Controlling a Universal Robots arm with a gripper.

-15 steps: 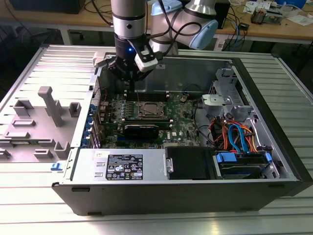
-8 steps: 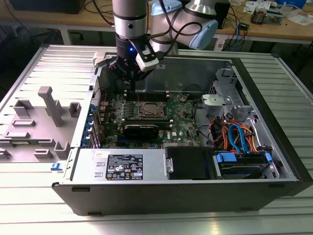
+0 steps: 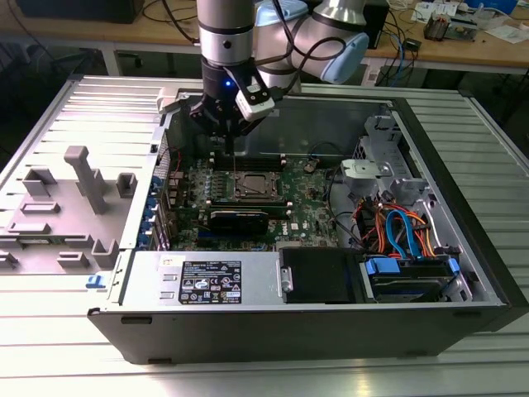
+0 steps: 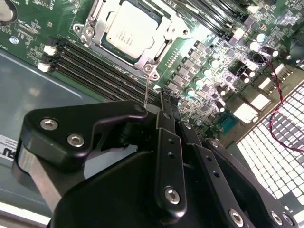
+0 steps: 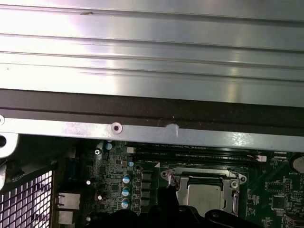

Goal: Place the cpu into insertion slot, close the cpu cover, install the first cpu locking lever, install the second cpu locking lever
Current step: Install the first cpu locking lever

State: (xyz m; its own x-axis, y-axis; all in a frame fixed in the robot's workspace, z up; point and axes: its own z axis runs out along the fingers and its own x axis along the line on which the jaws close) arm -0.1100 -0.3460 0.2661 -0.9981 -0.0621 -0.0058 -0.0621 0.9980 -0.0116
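From my station, the fingers (image 4: 166, 137) look drawn together with barely a gap, and I see nothing clearly held between them. The gripper (image 4: 166, 97) hangs over the green board (image 4: 28, 28), just off one corner of the insertion slot (image 4: 88, 35). The cpu (image 4: 133, 29) sits flat in that slot, with the cpu cover (image 4: 162, 47) lying down around it. A thin locking lever (image 4: 147, 90) stands up between that corner and the fingertips. Whether it touches them I cannot tell.
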